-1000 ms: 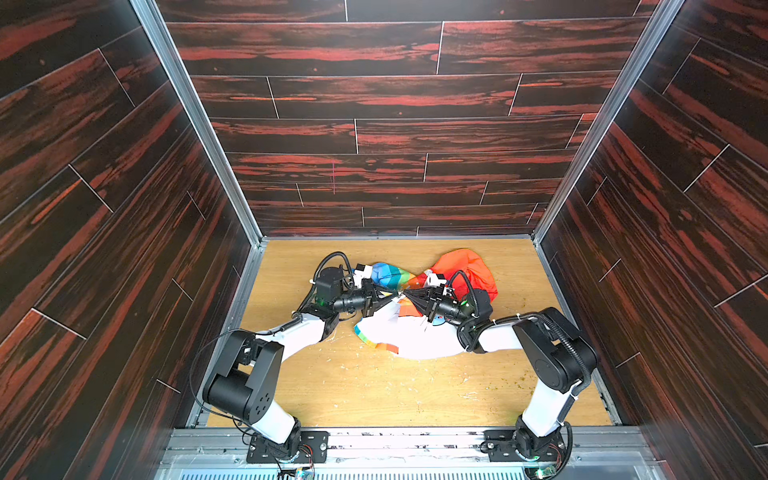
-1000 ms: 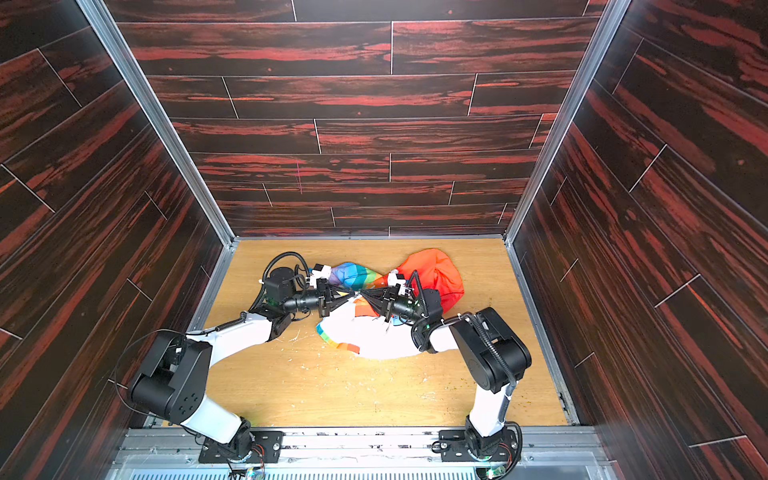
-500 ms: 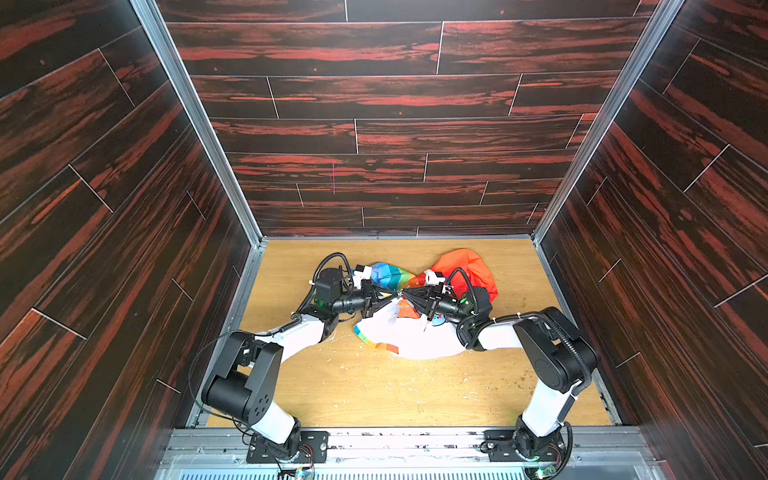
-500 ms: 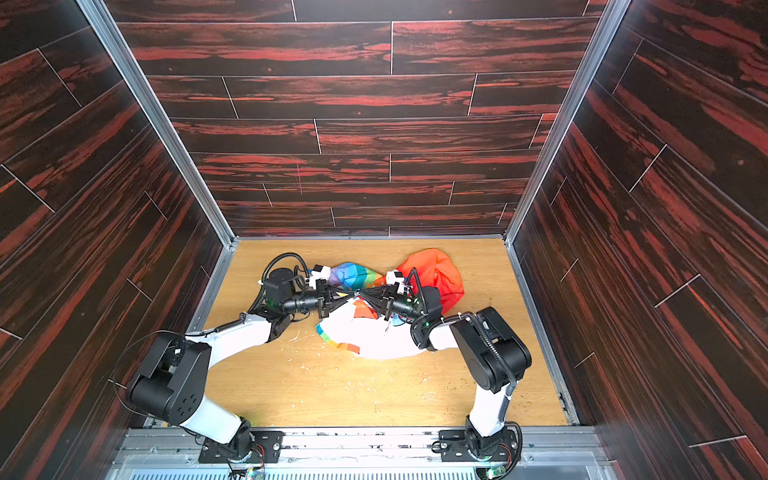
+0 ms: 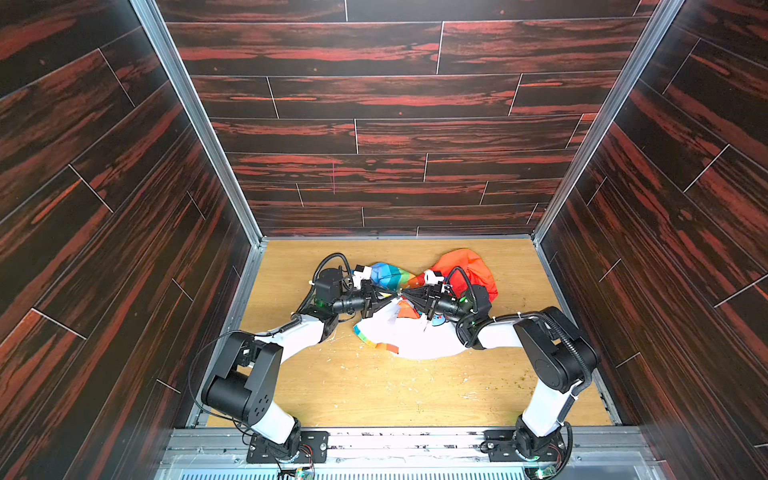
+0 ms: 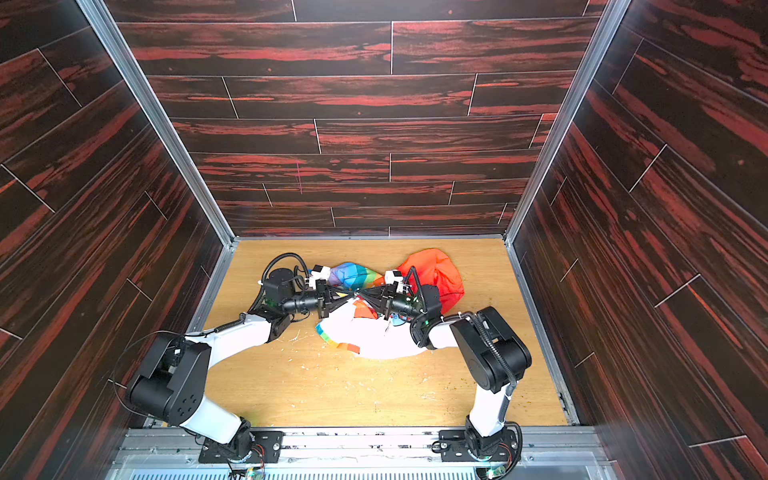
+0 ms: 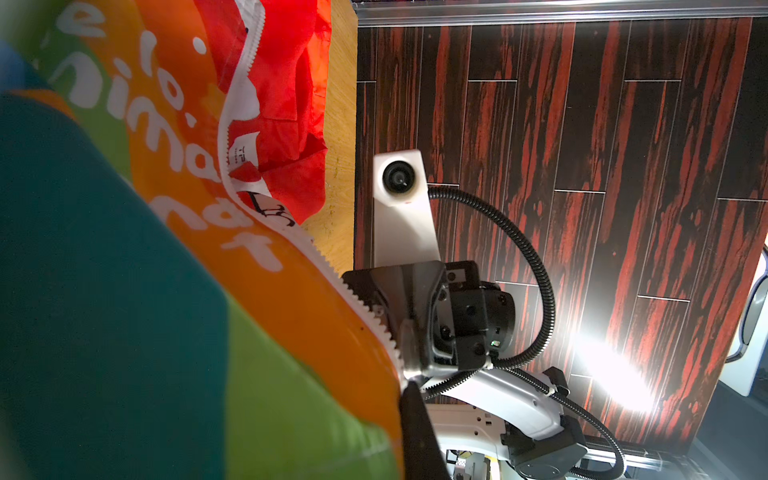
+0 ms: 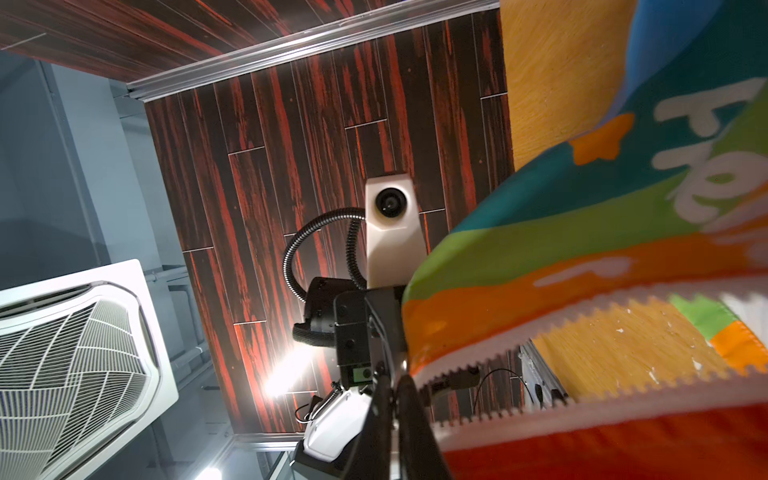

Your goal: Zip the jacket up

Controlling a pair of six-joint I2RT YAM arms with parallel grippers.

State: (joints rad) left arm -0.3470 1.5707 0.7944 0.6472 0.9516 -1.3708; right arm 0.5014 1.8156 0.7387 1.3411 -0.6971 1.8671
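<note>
so the jacket point(image 5: 415, 343) is lying crumpled on the wooden floor point(image 5: 353, 386), toward the back and a bit right of the middle. Its long axis is running diagonally: the rainbow hem point(image 5: 368, 337) is pointing near-left and the orange hood point(image 5: 469, 270) is pointing at the far right corner. The left gripper point(image 5: 388, 296) and right gripper point(image 5: 409, 296) are meeting tip to tip over the middle of it, coming in from opposite sides. Both claws are squeezed together, each pinching the jacket's front edge by the white zipper teeth point(image 7: 365, 316), and the fabric is tenting up to that spot. In the right wrist view two rows of teeth are running in toward the fingertips point(image 8: 415, 419), with bare floor showing in the gap between them
</note>
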